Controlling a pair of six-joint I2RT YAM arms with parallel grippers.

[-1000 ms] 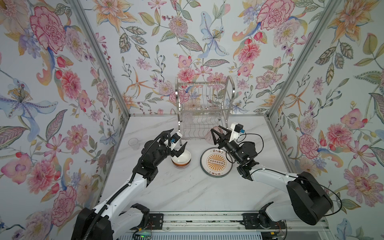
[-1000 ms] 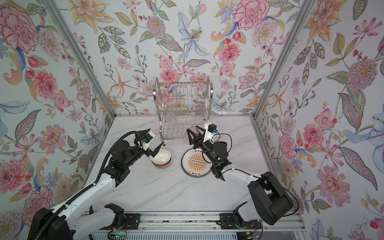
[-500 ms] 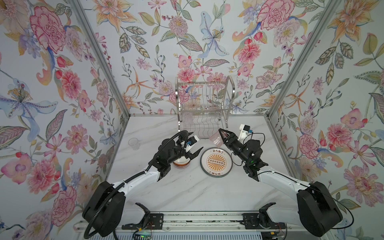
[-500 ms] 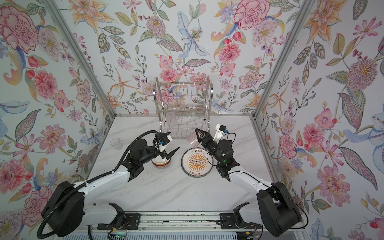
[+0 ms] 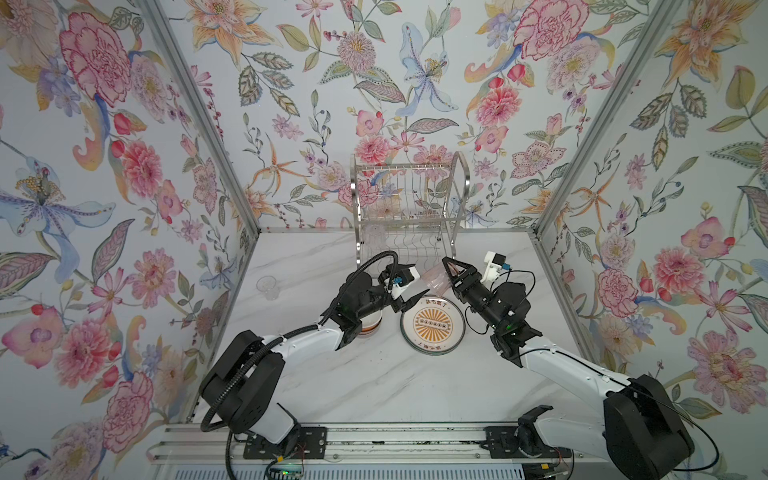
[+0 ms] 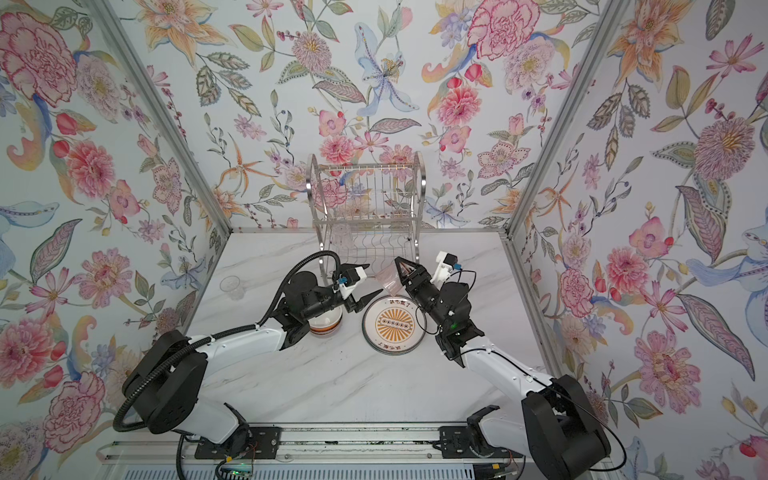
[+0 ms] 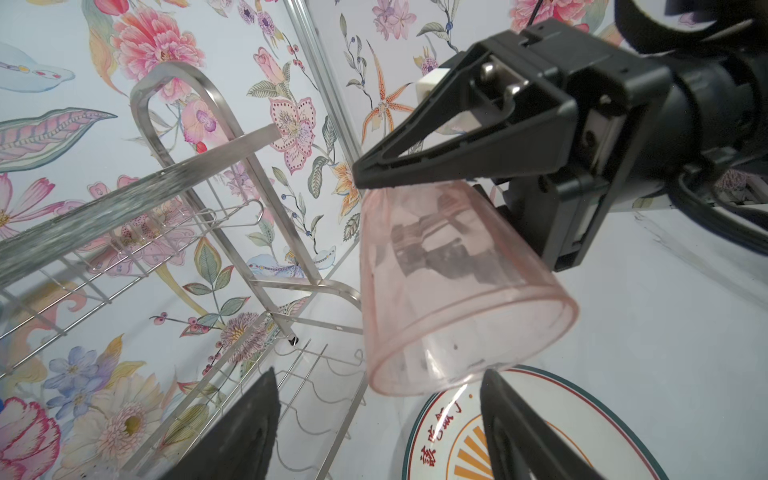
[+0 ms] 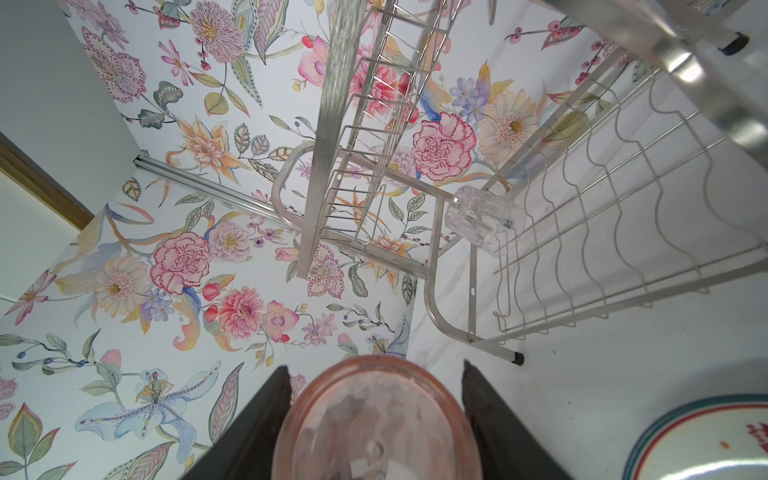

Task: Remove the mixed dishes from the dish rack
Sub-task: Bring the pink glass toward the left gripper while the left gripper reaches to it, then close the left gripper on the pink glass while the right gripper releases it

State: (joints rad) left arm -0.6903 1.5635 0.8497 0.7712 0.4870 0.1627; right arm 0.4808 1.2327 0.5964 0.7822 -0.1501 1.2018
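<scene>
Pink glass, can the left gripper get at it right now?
Probably yes. The right gripper holds the pink glass near its base, mouth toward the left gripper, whose open jaws sit near the rim, nothing between.

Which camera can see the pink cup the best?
The left wrist view: the pink cup fills the middle, nearly whole, side on, mouth and all. The right wrist view shows only its bottom end between the fingers. In both top views it is tiny and faint.

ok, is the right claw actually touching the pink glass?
Touching. In the right wrist view the right claw has both fingers pressed against the pink glass, one each side.
</scene>
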